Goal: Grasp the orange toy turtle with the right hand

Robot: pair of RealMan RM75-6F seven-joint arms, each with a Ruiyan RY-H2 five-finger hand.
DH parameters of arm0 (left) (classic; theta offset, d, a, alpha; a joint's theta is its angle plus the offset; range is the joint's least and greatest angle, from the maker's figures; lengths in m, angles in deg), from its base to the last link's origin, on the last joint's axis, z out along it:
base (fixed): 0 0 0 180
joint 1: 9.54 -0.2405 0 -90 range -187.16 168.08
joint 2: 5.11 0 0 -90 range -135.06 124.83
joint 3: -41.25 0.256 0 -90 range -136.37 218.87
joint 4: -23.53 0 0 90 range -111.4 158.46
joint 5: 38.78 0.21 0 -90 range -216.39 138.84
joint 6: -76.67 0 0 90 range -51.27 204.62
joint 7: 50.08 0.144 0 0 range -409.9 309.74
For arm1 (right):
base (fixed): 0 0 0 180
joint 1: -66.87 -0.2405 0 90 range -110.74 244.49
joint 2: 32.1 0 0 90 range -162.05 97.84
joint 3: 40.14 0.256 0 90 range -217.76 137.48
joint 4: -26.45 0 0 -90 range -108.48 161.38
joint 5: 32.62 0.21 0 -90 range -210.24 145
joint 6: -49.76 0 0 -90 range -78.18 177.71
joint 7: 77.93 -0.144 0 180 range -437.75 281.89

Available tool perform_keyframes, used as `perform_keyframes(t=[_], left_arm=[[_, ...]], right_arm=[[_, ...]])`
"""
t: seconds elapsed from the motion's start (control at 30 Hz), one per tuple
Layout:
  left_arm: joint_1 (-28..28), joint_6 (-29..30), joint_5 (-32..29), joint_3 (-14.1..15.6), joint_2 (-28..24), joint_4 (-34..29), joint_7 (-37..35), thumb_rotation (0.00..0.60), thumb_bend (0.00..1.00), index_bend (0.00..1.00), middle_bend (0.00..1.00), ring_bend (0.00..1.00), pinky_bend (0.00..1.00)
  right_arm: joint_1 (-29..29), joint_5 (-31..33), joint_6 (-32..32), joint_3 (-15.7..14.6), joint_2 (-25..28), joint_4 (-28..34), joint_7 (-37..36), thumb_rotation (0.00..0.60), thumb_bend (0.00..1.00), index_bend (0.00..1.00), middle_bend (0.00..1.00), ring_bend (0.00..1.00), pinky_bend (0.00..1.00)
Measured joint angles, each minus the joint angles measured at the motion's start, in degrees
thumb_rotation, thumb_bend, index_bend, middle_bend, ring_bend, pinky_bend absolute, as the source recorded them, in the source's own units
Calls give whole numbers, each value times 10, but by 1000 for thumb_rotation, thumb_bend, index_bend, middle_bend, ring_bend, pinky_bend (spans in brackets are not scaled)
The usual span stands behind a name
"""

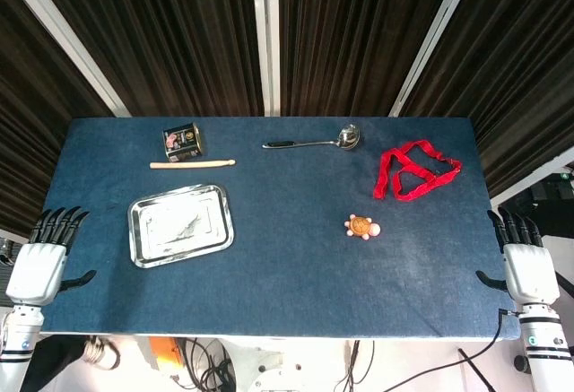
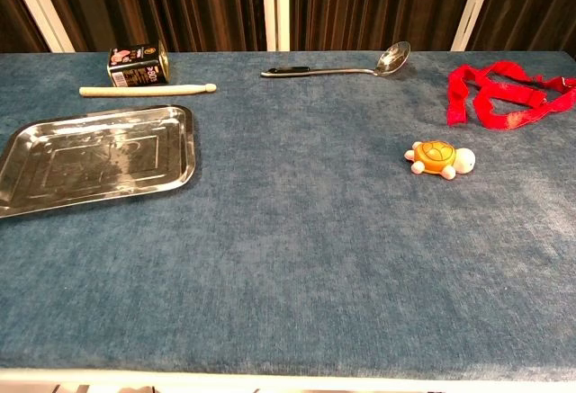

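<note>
One small orange toy turtle (image 2: 438,158), likely light, rigid and smooth, is sitting on the surface (image 2: 297,258), best pinched across its shell, while the right hand (image 1: 527,262) is waiting open and empty at the right edge.

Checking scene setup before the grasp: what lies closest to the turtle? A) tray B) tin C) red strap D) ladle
C: the turtle sits alone on the cloth, and the red strap just beyond it on the right side is nearer than the ladle, tray or tin. Both hands, right and left, rest open at the table edges.
</note>
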Motion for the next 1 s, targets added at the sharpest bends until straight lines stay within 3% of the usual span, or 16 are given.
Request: perform_keyframes(t=[0.63,0.83,1.0], left_arm=[[3,-9,-9,-5,-4,-2,-4,600,60,89,36,0,33],[10,-16,-4,-5,-3,1,-5,600,60,89,36,0,32],[7,-14,-6,-1,-4,-1,-1,600,60,89,36,0,32]], right_arm=[[-22,9,-31,6,6,15,27,600,56,0,0,0,0],[-73,5,-88,13,8,18,82,600,70,0,7,0,0],[-136,11,-150,27,-25,6,129,600,105,1,44,0,0]])
